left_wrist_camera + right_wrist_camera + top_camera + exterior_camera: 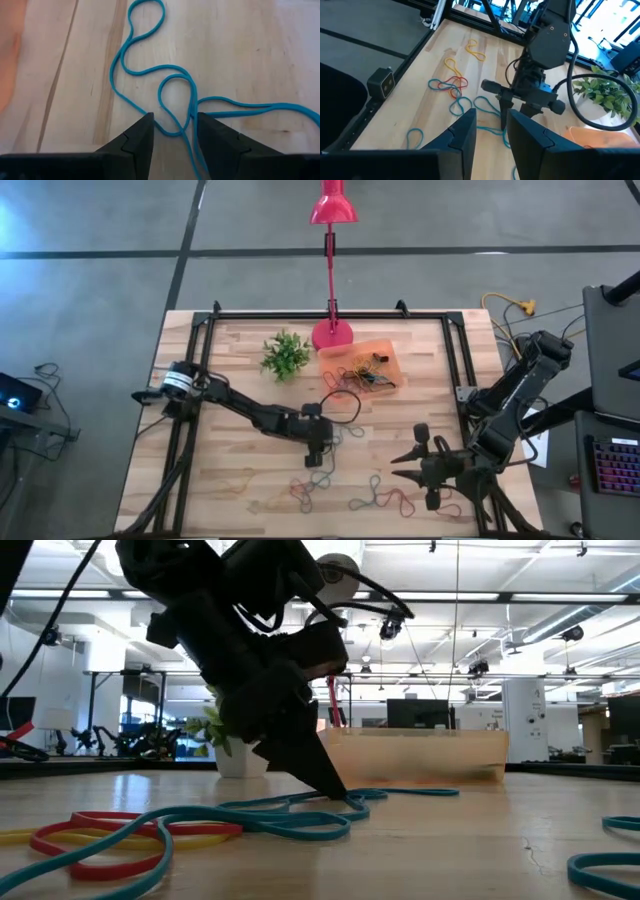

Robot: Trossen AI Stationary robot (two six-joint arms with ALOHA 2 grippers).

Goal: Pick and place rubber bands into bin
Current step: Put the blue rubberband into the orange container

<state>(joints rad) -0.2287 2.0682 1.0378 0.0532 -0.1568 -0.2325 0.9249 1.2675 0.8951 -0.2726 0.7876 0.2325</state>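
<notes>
Several rubber bands lie flat on the wooden table: teal loops (172,87) under my left gripper, and red, yellow and teal ones (300,490) (130,832) (451,84) toward the near edge. The orange bin (392,348) (420,752) stands at the far middle with bands inside. My left gripper (318,463) (173,125) (335,790) slants down at the table, open, its fingers on either side of a crossing of the teal loops. My right gripper (402,467) (492,131) hangs above the near right of the table, open, with nothing between its fingers. My left gripper has its fingertips (146,125) down at the table top, coming from above at a slant, with the crossing of the teal bands (182,127) between them. Whether the fingers touch the bands, I cannot tell.
A small green plant (285,355) and the pink lamp base (332,335) stand beside the bin at the far side. Black frame rails (455,360) run along the table's edges. Bare wood (240,435) lies to the left of my left gripper.
</notes>
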